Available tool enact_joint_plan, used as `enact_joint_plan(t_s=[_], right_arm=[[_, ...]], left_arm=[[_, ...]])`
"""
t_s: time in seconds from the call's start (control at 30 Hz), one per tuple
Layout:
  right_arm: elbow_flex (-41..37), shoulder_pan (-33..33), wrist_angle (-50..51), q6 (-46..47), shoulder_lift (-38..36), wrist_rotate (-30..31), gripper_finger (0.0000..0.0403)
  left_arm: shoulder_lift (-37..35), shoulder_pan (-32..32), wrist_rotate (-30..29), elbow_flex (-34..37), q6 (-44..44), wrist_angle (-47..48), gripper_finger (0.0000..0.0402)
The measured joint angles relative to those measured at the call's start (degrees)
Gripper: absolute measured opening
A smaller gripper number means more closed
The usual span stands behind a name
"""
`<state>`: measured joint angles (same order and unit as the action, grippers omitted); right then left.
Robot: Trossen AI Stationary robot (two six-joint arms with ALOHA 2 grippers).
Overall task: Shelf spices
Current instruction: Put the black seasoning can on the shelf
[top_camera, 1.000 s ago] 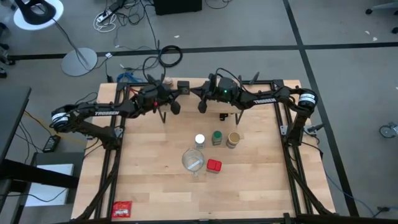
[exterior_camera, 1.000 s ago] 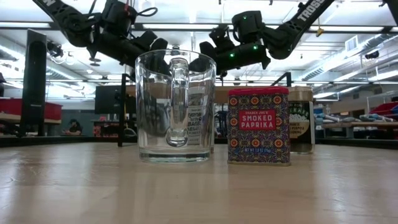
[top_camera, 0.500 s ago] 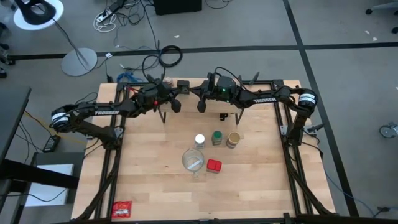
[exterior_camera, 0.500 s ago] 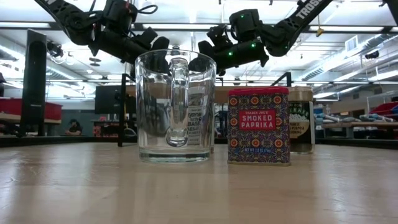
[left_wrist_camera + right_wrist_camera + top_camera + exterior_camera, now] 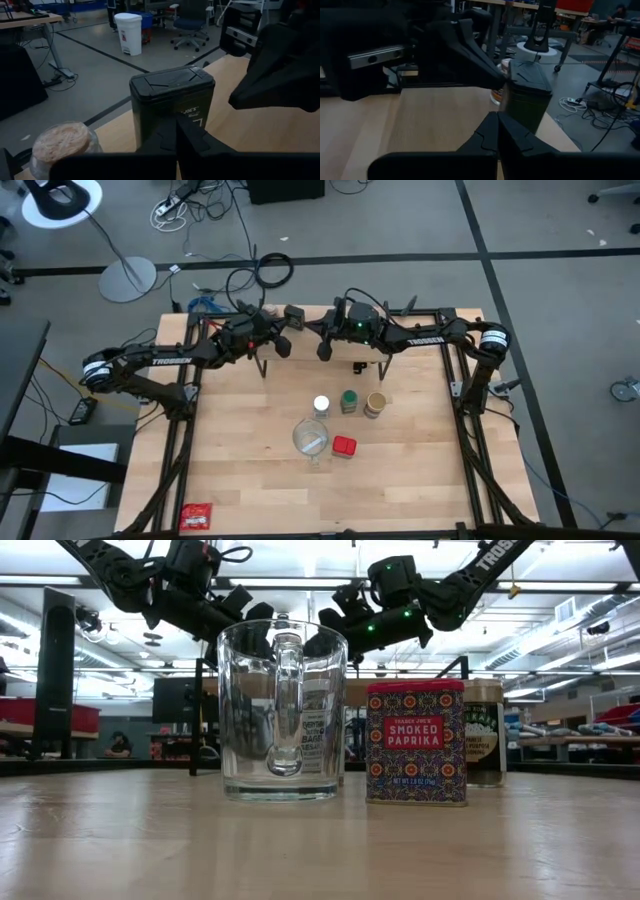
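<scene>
Overhead and table-level views of the workspace. The left gripper [image 5: 284, 346] and the right gripper [image 5: 325, 350] hung close together above the shelf [image 5: 330, 332] at the far edge of the light wooden table [image 5: 240, 470]; both had their fingers pressed fully together and held nothing. On the shelf, just ahead of the left gripper's fingers [image 5: 175, 140], stood the dark green tin [image 5: 172, 107], with a tan-lidded jar [image 5: 62, 145] beside it. Nearer the camera than both grippers, on the tabletop, a white-lidded jar [image 5: 321, 405], a green-lidded jar [image 5: 348, 400] and a second tan-lidded jar [image 5: 376, 404] stood in a row; nearer still were the glass mug [image 5: 282, 710] and the red tin [image 5: 415, 743], which appeared to stand side by side. A flat red packet [image 5: 196, 517] lay well apart at the table's near corner. Beyond the table lay grey floor, cables [image 5: 262, 275] and a lamp base [image 5: 127, 280].
</scene>
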<state>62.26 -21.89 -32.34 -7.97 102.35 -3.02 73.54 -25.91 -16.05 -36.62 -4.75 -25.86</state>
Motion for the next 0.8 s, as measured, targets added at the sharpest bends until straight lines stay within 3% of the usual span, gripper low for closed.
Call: enact_joint_plan(t_s=[0.8], right_arm=[[0.09,-2.56,-0.94,0.91,0.68,-0.23,0.0000]], left_arm=[[-0.02,0.06,1.55,-0.02,-0.20,-1.72,0.0001]])
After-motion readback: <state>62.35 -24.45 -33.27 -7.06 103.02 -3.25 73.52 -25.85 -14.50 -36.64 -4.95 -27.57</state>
